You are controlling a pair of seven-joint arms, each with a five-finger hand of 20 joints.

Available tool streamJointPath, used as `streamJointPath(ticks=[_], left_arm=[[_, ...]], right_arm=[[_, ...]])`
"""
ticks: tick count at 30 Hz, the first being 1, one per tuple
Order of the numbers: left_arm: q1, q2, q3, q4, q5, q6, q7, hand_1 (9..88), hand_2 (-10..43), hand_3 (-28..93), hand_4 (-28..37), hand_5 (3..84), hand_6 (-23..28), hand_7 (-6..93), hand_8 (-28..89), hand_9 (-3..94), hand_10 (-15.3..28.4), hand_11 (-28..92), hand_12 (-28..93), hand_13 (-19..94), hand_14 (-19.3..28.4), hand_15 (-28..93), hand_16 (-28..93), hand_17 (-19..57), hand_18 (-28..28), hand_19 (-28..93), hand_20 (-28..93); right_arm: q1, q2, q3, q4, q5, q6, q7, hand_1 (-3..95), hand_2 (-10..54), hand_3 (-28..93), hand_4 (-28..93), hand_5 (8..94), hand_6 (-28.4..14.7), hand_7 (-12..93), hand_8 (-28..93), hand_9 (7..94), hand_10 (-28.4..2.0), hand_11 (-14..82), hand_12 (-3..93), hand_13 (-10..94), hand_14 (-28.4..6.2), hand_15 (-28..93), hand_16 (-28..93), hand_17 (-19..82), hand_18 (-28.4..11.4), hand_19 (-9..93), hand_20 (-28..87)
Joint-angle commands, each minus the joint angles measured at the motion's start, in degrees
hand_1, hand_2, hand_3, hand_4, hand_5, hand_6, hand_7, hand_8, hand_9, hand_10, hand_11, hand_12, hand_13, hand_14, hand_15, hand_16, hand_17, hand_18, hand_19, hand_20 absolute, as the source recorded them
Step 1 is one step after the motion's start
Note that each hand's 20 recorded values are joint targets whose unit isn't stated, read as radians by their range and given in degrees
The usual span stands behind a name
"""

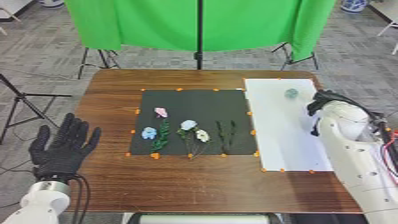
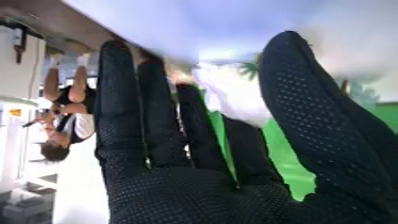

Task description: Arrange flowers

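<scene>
Right hand (image 1: 334, 104), straight fingers (image 2: 115, 110), flowers (image 1: 188, 125) on mat (image 1: 204, 104)

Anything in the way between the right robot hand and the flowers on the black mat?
Nothing visible stands between the right robot hand and the flowers; only the flat white sheet and orange bits at the mat's edge. The small green object on the sheet is farther from the robot, outside that line.
</scene>
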Motion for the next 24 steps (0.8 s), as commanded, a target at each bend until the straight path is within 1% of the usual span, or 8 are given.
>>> streamJointPath(ticks=[1,4,6,9,11,15,19,24], left_arm=[[1.33,-0.7,-0.82,-0.52,1.97,4.79,-2.12,26.7,10.7,79,-28.3,52.7,8.4,20.4,-11,48.2,16.7,37,17,34,19.0,62,-5,-5.0,18.2,46,25],[1.06,-0.73,-0.62,-0.42,1.53,5.25,-1.88,27.6,10.3,79,-28.3,52.7,8.6,20.2,-11,48.2,16.7,37,17,34,19.1,62,-5,-4.8,18.2,46,25],[1.29,-0.82,-0.59,-0.54,1.92,5.19,-1.71,27.6,10.3,78,-28.3,52.6,8.6,20.4,-10,48.1,16.6,37,17,34,19.0,62,-5,-4.8,18.2,46,25],[1.73,-0.83,-0.39,-0.65,2.06,5.69,-1.21,27.8,10.6,78,-28.3,52.6,8.9,20.5,-10,47.9,16.7,37,17,34,19.0,63,-5,-4.8,18.2,46,25],[1.77,-0.81,-0.33,-0.66,1.67,5.54,-1.29,27.9,10.8,78,-28.3,52.6,9.0,20.5,-10,47.8,16.7,37,17,34,19.0,63,-6,-4.8,18.2,46,25],[1.06,-0.53,-0.03,-0.39,1.97,5.15,-1.7,27.5,11.4,78,-28.3,52.7,9.2,20.6,-10,47.7,16.7,37,17,34,19.1,63,-6,-4.8,18.1,46,25],[0.84,-0.33,-0.28,-0.47,2.22,5.26,-2.04,27.3,11.7,78,-28.3,52.7,9.2,20.6,-10,47.5,16.8,37,17,34,19.0,63,-6,-4.7,18.0,46,25],[-0.19,-0.09,-0.4,-0.18,2.35,5.43,-2.29,27.3,12.3,78,-28.3,52.6,9.3,20.6,-10,47.5,16.8,37,17,34,18.9,63,-6,-4.7,18.0,46,25]], right_arm=[[-1.61,-0.33,-0.99,-0.11,-2.8,2.81,0.32,51.8,-9.5,76,-28,59.7,-0.2,22,-14,64.0,-12.4,18.5,16.7,60,-10.2,38,22,29,-21.0,69,24],[-2.61,0.02,-1.57,-0.45,-3.95,6.61,-0.7,58.2,-9.5,68,-28,71.3,0.2,30,-3,79.8,-10.1,11.6,37.5,68,-6.3,40,39,31,-21.8,77,32],[-2.65,-0.08,-1.74,-0.78,-4.52,8.25,-1.07,58.9,-9.5,67,-28,74.4,0.4,34,-1,83.3,-10.1,13.2,41.7,70,-6.1,42,41,32,-22.2,78,33],[-2.12,0.96,-3.98,-2.31,-2.81,11.34,-0.28,59.7,-9.5,68,-28,77.0,0.0,37,0,84.9,-10.0,13.6,43.2,71,-5.9,43,42,32,-22.3,79,34],[-3.17,2.16,-4.65,-5.96,-2.82,12.57,-1.58,60.0,-9.5,68,-28,77.6,-0.4,37,0,85.6,-10.2,13.6,43.6,71,-5.8,43,43,33,-22.4,80,35],[-5.18,4.55,-6.75,-13.66,-1.1,15.31,-2.53,59.7,-9.5,69,-28,78.1,-0.5,37,1,86.2,-10.3,13.3,44.2,71,-5.8,43,43,33,-22.7,80,36],[-6.54,5.66,-9.68,-21.44,0.59,15.13,-5.34,59.5,-9.5,70,-28,78.3,-1.0,36,2,86.3,-10.4,13.1,44.4,72,-6.0,43,43,33,-22.9,80,36],[-8.25,4.77,-13.11,-26.34,0.52,14.46,-9.98,59.2,-9.5,70,-28,78.3,-1.0,36,3,86.2,-10.5,13.0,44.7,71,-6.0,44,43,33,-23.1,80,36]])
